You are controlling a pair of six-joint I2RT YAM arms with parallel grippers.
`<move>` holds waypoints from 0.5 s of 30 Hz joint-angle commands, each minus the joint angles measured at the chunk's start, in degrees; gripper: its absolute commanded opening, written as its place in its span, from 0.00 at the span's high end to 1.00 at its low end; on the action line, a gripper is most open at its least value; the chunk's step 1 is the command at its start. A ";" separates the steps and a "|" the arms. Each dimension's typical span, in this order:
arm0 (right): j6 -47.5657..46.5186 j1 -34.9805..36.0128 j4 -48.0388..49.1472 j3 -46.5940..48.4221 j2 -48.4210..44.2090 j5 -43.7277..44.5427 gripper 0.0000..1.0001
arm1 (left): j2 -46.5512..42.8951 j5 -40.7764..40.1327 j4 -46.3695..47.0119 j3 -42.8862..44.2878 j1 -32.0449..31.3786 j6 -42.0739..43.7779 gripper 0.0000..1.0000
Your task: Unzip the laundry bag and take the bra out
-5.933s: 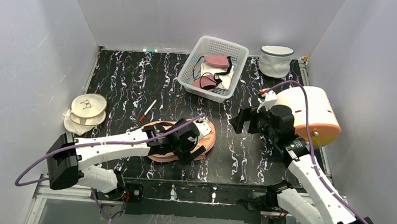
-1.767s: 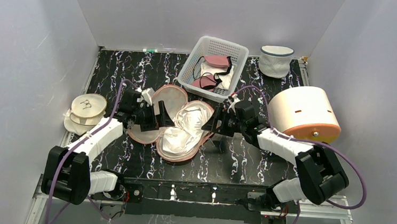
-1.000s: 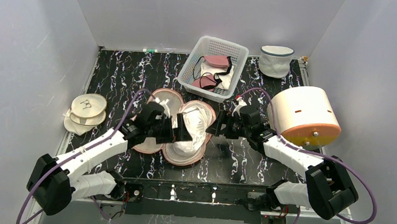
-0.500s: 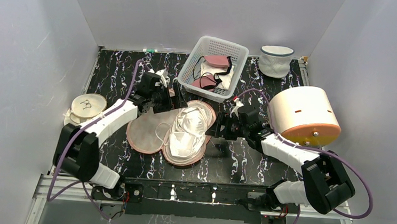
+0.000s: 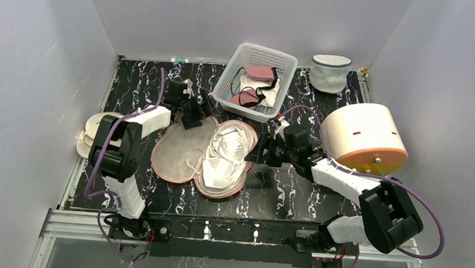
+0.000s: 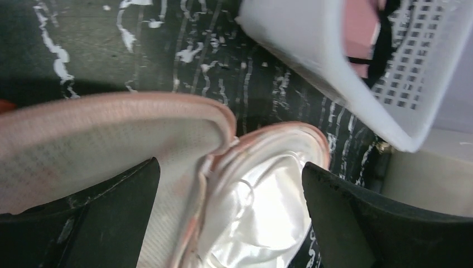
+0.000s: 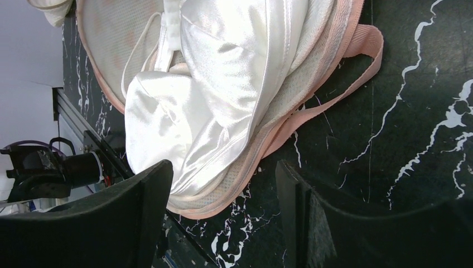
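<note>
Left tool (image 5: 193, 112) gapes empty over the laundry bag (image 5: 174, 156); right tool (image 5: 258, 155), also spread, reaches low beside the bra (image 5: 223, 156).

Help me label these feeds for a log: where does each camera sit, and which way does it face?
Top external: fixed above and behind the bases, looking down at the table; both arms show whole.
Left wrist: on the left arm, facing the laundry bag rim and the basket; the left gripper fingers frame it.
Right wrist: on the right arm, facing the bra; the right gripper fingers show below.
Shared: all three show laundry bag and bra.
</note>
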 commanded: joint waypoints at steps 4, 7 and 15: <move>0.66 0.48 4.43 3.18 2.61 -2.22 0.39 | 2.01 2.42 -0.96 1.64 1.22 0.12 0.01; 0.32 0.48 4.08 3.77 3.27 -2.18 0.41 | 0.48 5.57 -1.48 2.63 1.48 0.39 0.02; -0.73 0.48 1.83 6.27 4.11 -0.39 0.44 | -8.24 7.88 -4.02 9.51 1.53 4.92 0.02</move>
